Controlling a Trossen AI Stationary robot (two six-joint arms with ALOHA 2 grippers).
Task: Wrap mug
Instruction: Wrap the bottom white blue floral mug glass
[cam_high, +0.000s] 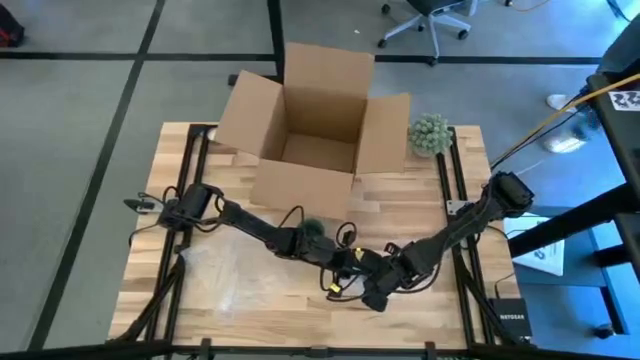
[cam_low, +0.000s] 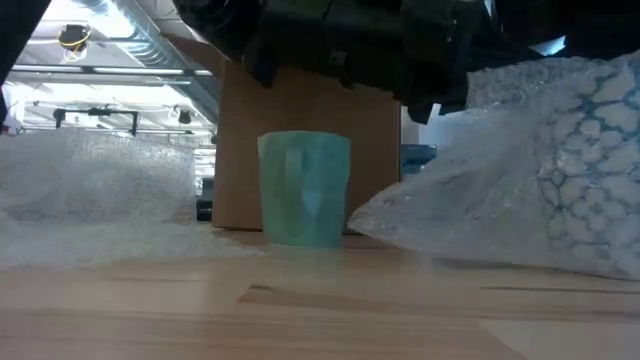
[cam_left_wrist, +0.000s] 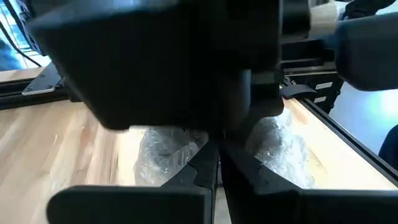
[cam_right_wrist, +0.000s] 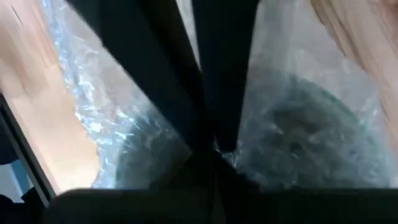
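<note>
A pale green mug (cam_low: 305, 190) stands upright on the wooden table (cam_low: 330, 310), in front of the cardboard box (cam_high: 315, 110). A sheet of clear bubble wrap (cam_low: 520, 190) lies on the table to the left and right of the mug. Its right part rises toward the arms overhead. From above, the mug (cam_high: 313, 228) shows beside my left arm. My left gripper (cam_left_wrist: 217, 163) is shut just past the mug, over wrap (cam_left_wrist: 168, 146). My right gripper (cam_right_wrist: 211, 146) is shut on the wrap near the table's front. The mug (cam_right_wrist: 305, 134) shows dimly through the wrap. My left gripper is shut above the wrap; I cannot tell whether it touches it. My right gripper has bubble wrap (cam_right_wrist: 245, 155) pinched at its shut fingertips, coming from above and slanting down. The held part is raised off the table while the sheet's lower part (cam_low: 450, 245) rests on the wood.
The open cardboard box stands at the table's far middle, its flaps spread. A green spiky ball (cam_high: 430, 134) sits at the far right. More wrap (cam_high: 215, 270) covers the near left of the table. Black frame rails (cam_high: 447, 190) run along both sides.
</note>
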